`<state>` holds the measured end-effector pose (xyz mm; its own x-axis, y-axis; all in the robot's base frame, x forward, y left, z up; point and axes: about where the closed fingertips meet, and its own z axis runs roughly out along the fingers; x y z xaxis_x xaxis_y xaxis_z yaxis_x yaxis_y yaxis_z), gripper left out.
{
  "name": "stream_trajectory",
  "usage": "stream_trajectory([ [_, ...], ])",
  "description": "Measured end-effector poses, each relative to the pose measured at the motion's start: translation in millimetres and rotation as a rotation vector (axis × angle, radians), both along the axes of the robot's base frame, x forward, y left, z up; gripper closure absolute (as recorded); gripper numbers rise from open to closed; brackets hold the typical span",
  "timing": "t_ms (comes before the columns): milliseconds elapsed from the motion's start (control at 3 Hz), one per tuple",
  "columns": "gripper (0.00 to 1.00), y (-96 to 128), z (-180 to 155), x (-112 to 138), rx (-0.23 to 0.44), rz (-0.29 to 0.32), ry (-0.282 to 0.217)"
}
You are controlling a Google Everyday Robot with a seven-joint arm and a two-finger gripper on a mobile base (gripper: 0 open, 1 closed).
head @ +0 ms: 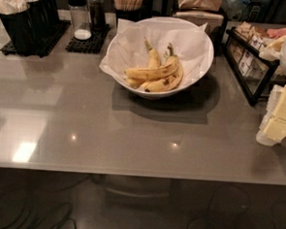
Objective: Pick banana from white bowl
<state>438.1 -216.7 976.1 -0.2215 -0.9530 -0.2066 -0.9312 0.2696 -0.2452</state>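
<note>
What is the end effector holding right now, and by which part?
Nothing: the end effector hangs at the right edge, away from the white bowl, where the banana lies.

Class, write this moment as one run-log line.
phase: pre-grasp | gripper: right edge of view, apart from white bowl | banana: lying in white bowl among other bananas, not held

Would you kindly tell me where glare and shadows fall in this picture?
In the camera view, a bright glare patch lies on the grey counter at the left front, with two small light spots further right; the white bowl casts a dark shadow toward the front and right; the banana is evenly lit, without glare; the claw sits at the right edge.
</note>
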Motion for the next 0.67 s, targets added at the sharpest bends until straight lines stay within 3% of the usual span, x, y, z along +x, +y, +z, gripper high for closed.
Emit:
stream_trajectory([
  [667, 0.0, 7.3, -0.9, 9.8, 0.03, 0.022, -0.016],
])
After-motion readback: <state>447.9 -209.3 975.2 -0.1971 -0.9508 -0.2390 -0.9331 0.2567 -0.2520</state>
